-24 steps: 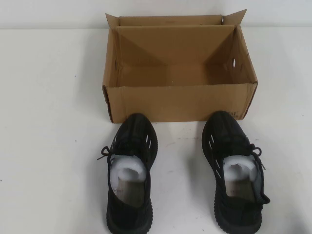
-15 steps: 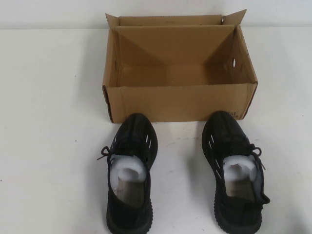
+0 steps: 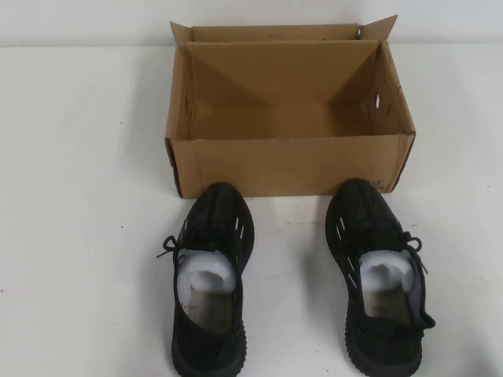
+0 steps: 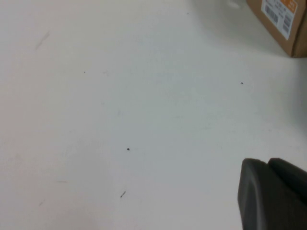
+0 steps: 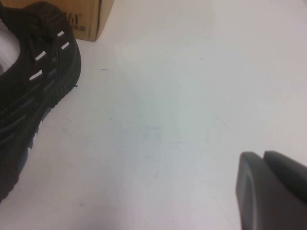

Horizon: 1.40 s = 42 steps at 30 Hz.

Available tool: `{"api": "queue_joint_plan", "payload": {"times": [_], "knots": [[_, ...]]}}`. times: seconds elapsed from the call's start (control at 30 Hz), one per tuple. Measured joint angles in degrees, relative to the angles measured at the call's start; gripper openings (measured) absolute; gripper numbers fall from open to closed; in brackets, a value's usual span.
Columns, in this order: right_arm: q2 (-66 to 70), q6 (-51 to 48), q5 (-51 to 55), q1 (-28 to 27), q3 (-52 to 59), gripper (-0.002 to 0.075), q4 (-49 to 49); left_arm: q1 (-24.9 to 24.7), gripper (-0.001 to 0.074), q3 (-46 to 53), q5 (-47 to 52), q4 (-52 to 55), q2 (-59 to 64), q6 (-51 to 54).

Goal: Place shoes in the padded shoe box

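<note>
Two black knit sneakers with white dash marks and white paper stuffing stand on the white table, toes toward the box: the left shoe and the right shoe. The open brown cardboard shoe box stands just behind them and holds nothing. My left gripper is shut and empty, low over bare table, with a box corner far off. My right gripper is shut and empty, off to the side of the right shoe and the box's printed corner. Neither gripper shows in the high view.
The white table stretches bare on both sides of the box and shoes. An orange and white label sits on the box wall in the left wrist view.
</note>
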Motion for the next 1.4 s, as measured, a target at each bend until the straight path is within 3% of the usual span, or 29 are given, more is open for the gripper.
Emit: {"api": "queue_joint_plan", "payload": {"times": [1.13, 1.4], "knots": [[0.00, -0.11, 0.00, 0.00, 0.00, -0.0006, -0.29, 0.00, -0.0004, 0.00, 0.00, 0.00, 0.00, 0.00], [0.00, -0.20, -3.41, 0.00, 0.00, -0.0006, 5.55, 0.00, -0.0004, 0.00, 0.00, 0.00, 0.00, 0.00]]}}
